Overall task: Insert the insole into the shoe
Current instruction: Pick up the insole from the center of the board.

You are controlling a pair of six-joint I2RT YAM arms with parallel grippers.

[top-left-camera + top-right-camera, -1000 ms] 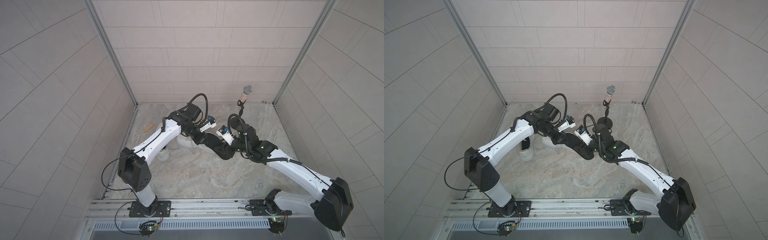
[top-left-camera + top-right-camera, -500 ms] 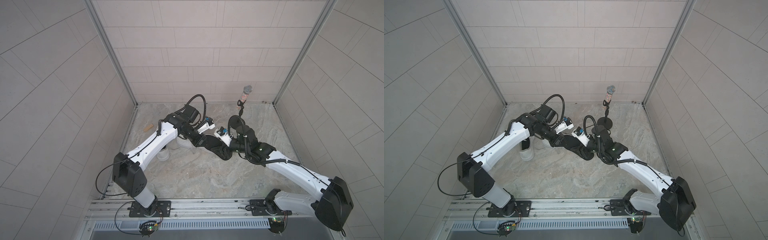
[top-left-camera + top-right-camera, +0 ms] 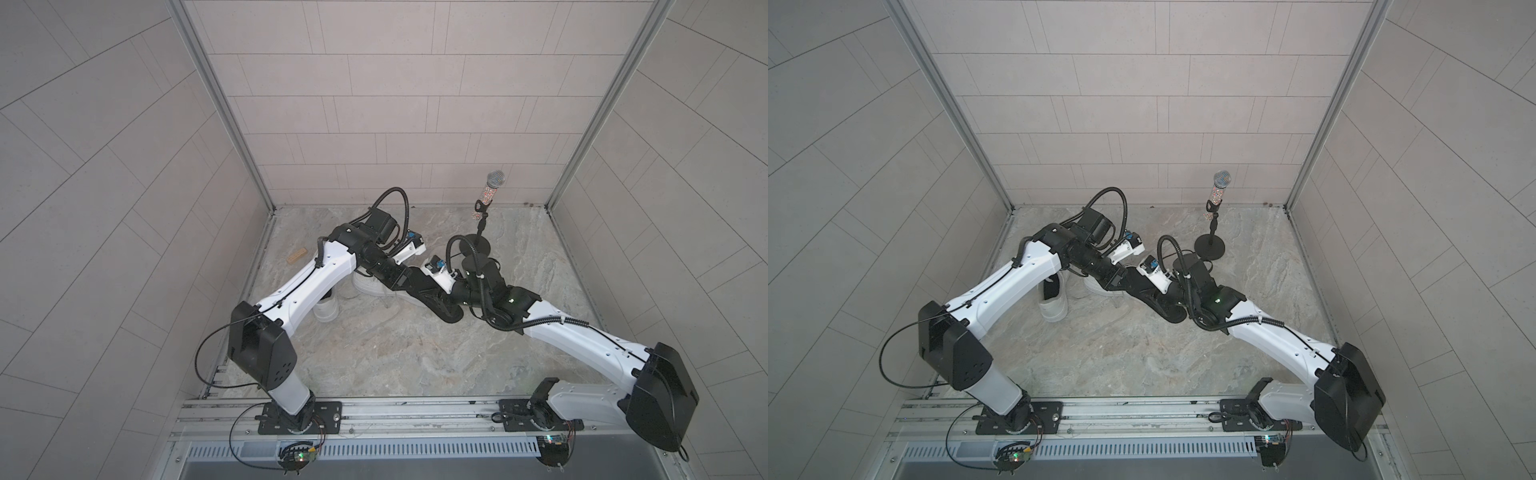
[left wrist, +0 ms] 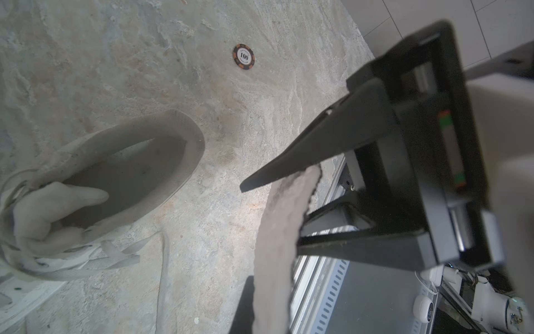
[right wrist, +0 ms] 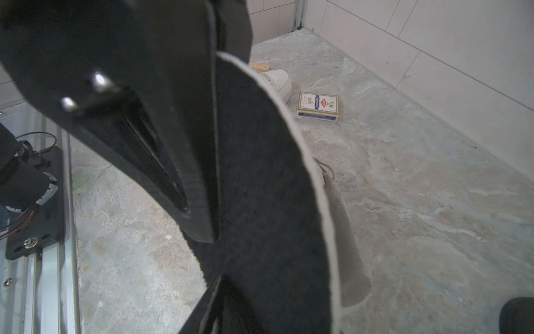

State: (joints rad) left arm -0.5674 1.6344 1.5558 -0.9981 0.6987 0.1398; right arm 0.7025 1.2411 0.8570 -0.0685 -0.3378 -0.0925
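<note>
A black insole [image 3: 436,299] with a grey underside [image 4: 277,245] hangs in the air between my two arms. My left gripper [image 4: 268,214] is shut on its end nearest the shoe. In the left wrist view the white shoe [image 4: 130,162] lies on the floor beside it, opening up and laces loose. It also shows in both top views [image 3: 368,284] [image 3: 1096,286]. My right gripper [image 5: 209,258] is at the insole's middle. Its fingertips stand apart, with the insole's black face [image 5: 260,188] across the gap.
A second white shoe [image 3: 326,309] lies under my left arm. On the stone floor are a poker chip [image 4: 244,56], a card box [image 5: 318,108], a wooden block [image 3: 297,255] and a microphone on a stand [image 3: 484,216]. A metal rail [image 3: 374,411] runs along the front.
My left arm's elbow swung slightly outward and partly back. The insole shifted a little toward the shoe and back, still held between both arms.
</note>
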